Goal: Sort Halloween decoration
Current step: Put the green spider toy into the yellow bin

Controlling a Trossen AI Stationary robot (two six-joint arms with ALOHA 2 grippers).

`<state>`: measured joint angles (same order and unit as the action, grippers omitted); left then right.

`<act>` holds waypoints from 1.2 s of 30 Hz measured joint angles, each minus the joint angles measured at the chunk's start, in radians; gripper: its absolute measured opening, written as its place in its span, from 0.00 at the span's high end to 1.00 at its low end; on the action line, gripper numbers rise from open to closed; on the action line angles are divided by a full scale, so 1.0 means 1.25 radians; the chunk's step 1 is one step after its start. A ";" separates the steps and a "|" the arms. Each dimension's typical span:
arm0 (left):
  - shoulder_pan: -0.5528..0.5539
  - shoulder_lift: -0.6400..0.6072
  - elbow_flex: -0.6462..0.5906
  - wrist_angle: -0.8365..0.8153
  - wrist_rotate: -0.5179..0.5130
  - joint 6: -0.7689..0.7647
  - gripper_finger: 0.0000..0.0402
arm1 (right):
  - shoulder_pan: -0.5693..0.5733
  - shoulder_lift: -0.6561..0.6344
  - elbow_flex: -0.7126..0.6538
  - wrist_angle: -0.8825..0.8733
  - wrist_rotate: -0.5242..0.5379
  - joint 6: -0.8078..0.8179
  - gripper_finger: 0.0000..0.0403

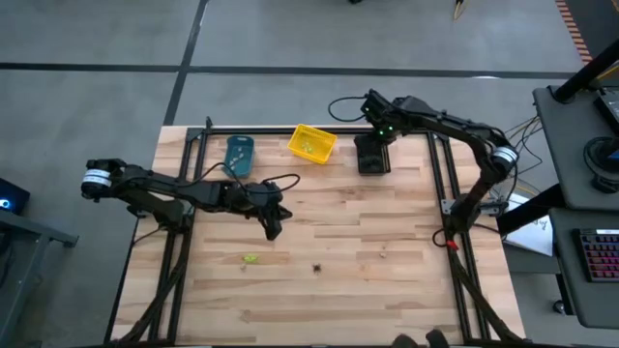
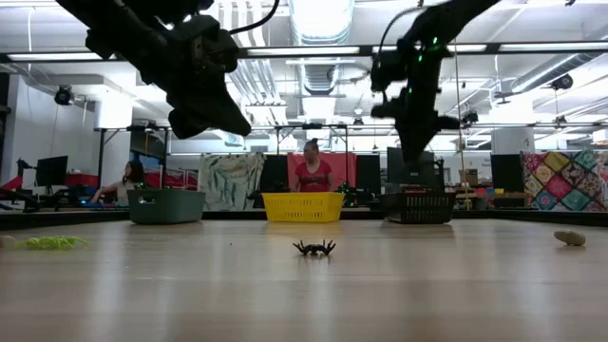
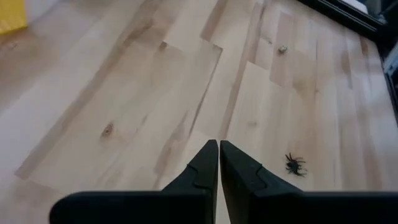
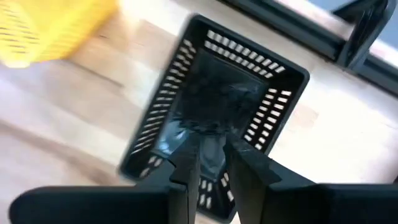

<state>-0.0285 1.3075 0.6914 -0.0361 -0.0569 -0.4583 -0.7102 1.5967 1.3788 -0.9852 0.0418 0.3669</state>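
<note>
One black spider trinket (image 1: 317, 268) is lying flat, legs splaying sideways, while the left gripper (image 1: 273, 230), fingers together, is hovering nearby and the slightly parted right gripper (image 1: 375, 135) is hanging over the black bin (image 1: 372, 160).

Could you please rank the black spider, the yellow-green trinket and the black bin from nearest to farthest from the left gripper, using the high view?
From the left gripper:
1. Yellow-green trinket, just in front, slightly left.
2. Black spider, in front, to its right.
3. Black bin, back edge, under the right gripper.
</note>
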 joint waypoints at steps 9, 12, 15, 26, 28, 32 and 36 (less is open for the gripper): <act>-0.005 -0.004 0.010 -0.175 0.132 -0.161 1.00 | 0.125 -0.116 0.000 0.007 0.016 0.046 0.84; -0.030 -0.002 0.043 -0.340 0.179 -0.191 1.00 | 0.175 -0.129 0.000 0.024 0.042 0.083 0.83; -0.062 -0.002 0.078 -0.473 0.179 -0.171 1.00 | 0.219 -0.129 -0.001 0.035 0.051 0.110 0.83; -0.285 -0.011 0.057 -0.503 0.187 0.007 1.00 | 0.359 -0.128 -0.002 0.029 0.052 0.194 0.83; -0.328 -0.012 0.049 -0.496 0.163 -0.003 0.98 | 0.395 -0.131 -0.002 0.025 0.053 0.212 0.83; -0.384 -0.012 0.035 -0.434 0.122 -0.015 0.92 | 0.469 -0.131 -0.002 0.025 0.052 0.230 0.83; -0.399 -0.012 0.010 -0.358 0.113 -0.013 0.82 | 0.535 -0.130 -0.002 0.025 0.061 0.276 0.83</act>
<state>-0.5270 1.2926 0.7034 -0.4830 0.0839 -0.4747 -0.0414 1.4342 1.3766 -0.9539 0.1177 0.7124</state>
